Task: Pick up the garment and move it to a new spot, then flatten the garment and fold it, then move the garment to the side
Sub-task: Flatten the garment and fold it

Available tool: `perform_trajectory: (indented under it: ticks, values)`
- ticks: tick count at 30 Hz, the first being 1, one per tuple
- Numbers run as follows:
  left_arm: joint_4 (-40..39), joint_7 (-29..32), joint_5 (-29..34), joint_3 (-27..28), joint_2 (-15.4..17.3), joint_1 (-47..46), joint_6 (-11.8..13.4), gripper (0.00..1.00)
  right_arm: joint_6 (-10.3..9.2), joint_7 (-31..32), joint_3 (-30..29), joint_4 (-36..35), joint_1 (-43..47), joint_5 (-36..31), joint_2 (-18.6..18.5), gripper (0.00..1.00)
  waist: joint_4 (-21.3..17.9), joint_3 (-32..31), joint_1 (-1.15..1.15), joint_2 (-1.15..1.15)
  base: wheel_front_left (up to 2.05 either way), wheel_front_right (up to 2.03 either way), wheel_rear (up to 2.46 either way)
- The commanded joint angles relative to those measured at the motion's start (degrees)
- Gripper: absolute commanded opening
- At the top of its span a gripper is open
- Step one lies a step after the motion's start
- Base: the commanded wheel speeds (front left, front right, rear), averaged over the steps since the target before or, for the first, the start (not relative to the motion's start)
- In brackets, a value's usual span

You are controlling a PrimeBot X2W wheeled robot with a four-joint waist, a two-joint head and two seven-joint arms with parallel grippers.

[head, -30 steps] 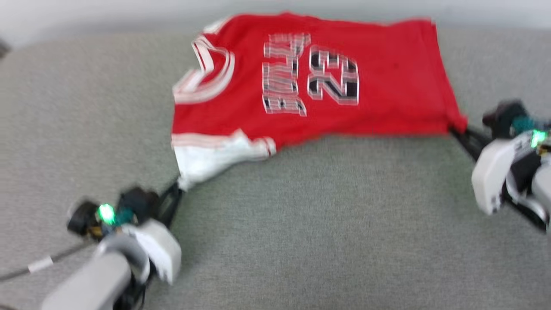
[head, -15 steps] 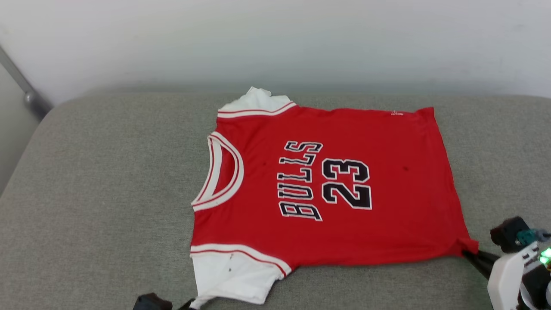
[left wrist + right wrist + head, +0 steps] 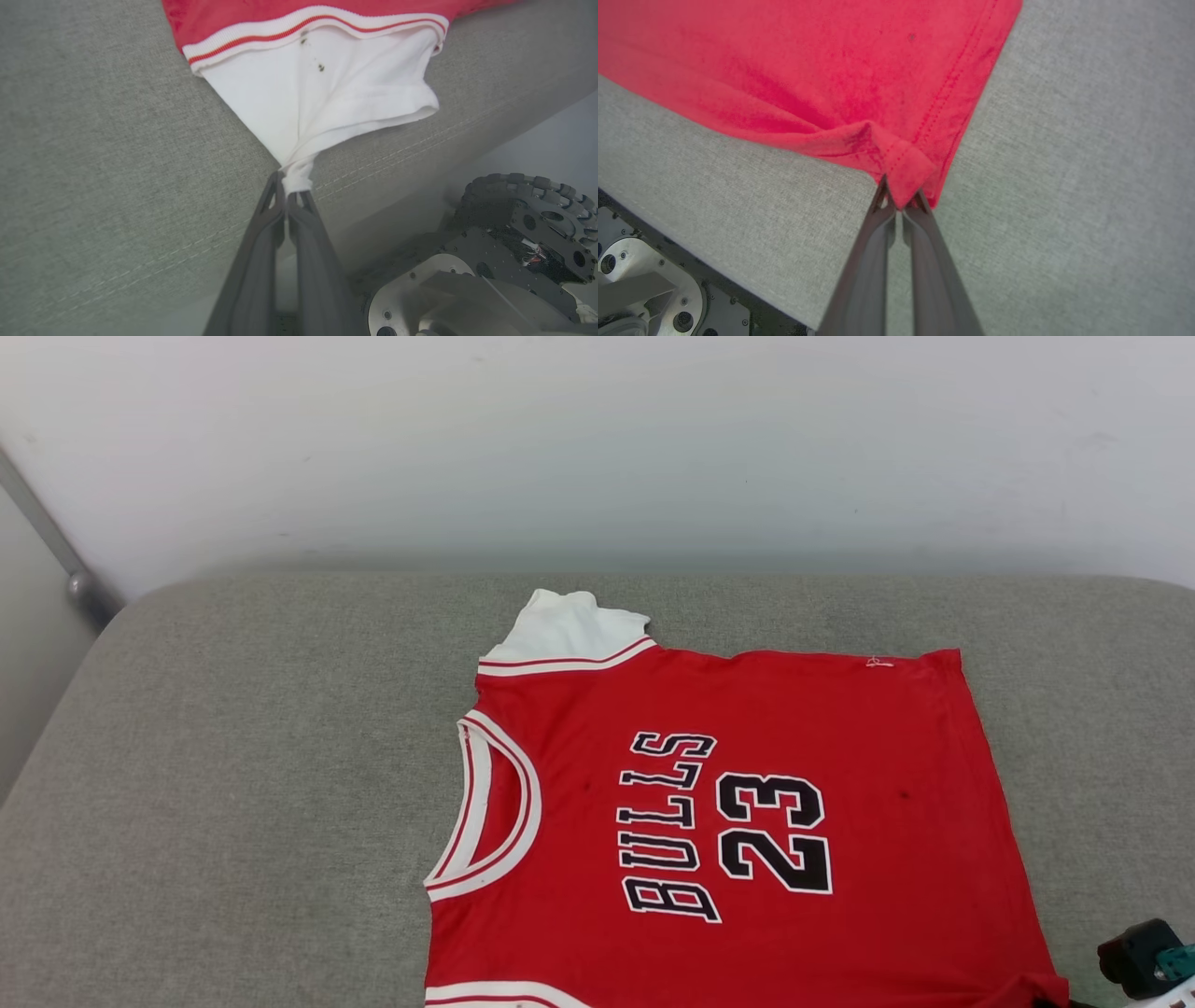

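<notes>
The red, white-sleeved jersey T-shirt [image 3: 747,821], judged light and limp, is best held where it is clamped: sleeve tip in the left gripper [image 3: 292,186], hem corner in the right gripper [image 3: 901,205].

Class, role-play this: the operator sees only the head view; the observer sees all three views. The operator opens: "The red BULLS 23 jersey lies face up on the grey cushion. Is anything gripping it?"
Observer: Yes. The left gripper is shut on the tip of the jersey's white sleeve.
Operator: And the right side?
Observer: The right gripper is shut on the red hem corner, which is folded over at the fingertips.
Operator: Is the sleeve clean?
Observer: No; small dark specks sit near its striped trim.
</notes>
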Motion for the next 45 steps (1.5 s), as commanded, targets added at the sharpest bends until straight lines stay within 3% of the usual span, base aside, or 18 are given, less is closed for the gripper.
perform_trajectory:
  ticks: [1,9,17,25,36,45]
  values:
    - [-0.3,0.2,0.0,0.0,0.2,0.4,0.3,0.00,-0.07,0.4,-1.0,-0.3,1.3,-0.5,-0.2,0.00,0.0,0.0,0.01,0.00,0.00,0.00,0.00]
    - [0.3,-0.2,1.9,1.3,0.4,-4.3,-0.5,0.00,-0.07,2.3,-7.9,-2.7,1.9,-2.8,1.7,0.00,-0.1,0.0,0.01,0.00,0.00,0.00,0.00]
    - [4.1,0.3,5.1,3.5,-0.3,-15.0,-4.5,0.00,-0.07,4.8,-13.4,-5.0,-0.5,-5.3,3.5,0.00,-0.8,1.4,0.01,0.00,0.00,0.00,0.00]
    - [10.3,0.8,8.2,4.7,-2.3,-26.8,-9.7,0.00,-0.07,7.1,-16.2,-7.3,-4.8,-7.2,4.3,0.00,-2.5,6.9,0.01,0.00,0.00,0.00,0.00]
    - [21.0,1.8,10.6,5.0,-6.2,-39.1,-14.8,0.00,-0.07,9.5,-14.4,-5.5,-12.8,-8.1,6.0,0.00,-4.0,15.4,0.01,0.00,0.00,0.00,0.00]
    - [31.9,2.2,11.0,2.8,-9.6,-41.3,-18.5,0.00,-0.07,10.7,-9.1,-0.8,-17.0,-7.2,7.5,0.00,-4.2,18.4,0.01,0.00,0.00,0.00,0.00]
